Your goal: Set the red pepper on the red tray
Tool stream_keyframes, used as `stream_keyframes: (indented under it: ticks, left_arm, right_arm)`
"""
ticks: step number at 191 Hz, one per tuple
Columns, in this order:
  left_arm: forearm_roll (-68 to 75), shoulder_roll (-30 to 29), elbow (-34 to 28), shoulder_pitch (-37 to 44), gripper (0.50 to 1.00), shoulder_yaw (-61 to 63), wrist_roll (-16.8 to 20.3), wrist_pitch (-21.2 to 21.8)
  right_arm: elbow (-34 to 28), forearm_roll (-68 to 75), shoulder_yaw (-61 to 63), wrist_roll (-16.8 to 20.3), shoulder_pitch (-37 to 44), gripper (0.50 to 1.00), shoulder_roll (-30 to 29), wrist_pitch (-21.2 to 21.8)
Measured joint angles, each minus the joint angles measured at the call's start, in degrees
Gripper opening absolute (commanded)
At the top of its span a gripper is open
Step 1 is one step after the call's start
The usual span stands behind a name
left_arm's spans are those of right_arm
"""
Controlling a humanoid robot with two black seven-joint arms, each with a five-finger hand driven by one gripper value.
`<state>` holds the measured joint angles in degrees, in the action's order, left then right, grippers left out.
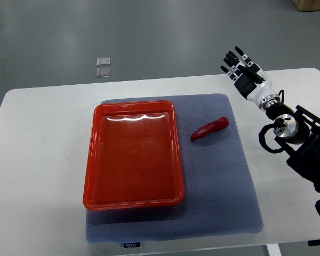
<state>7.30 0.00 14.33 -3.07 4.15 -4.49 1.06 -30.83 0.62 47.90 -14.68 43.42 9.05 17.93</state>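
Red pepper (210,128) lies on the gray mat (218,181) beside the red tray (133,198), well apart from the right hand (244,72), whose fingers are spread and empty.

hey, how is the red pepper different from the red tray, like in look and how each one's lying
The red pepper is small, slim and tapered; the red tray is a large rectangle with a raised rim. The pepper lies at a slant, while the tray sits roughly square to the blue mat. The pepper is a darker red, the tray brighter and orange-tinged. Both are glossy, rest on the mat, and are untouched by the right hand.
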Motion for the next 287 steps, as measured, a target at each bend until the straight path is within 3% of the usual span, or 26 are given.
stream_keyframes:
  ticks: [144, 188, 242, 287]
  left_arm:
    - [-0.02, 0.0, -0.17, -0.01, 1.0, -0.02, 0.0, 0.0]
    - [-0.1, 0.0, -0.35, -0.01, 1.0, -0.02, 0.0, 0.0]
    - [-0.04, 0.0, -0.02, -0.22, 1.0, -0.02, 0.0, 0.0]
    - [0.02, 0.0, 0.0, -0.64, 1.0, -0.02, 0.0, 0.0]
  right_arm:
    - [0.06, -0.23, -0.19, 0.0, 0.0, 0.921, 0.08, 0.09]
    - [-0.81, -10.19, -3.65, 0.76, 3.48, 0.919, 3.1, 5.48]
    - [-12.28, -46.15, -26.46, 3.74, 19.13, 0.919, 14.39, 9.75]
    - [-15.08, -52.81, -54.46, 4.45, 34.31, 0.921, 13.5, 9.36]
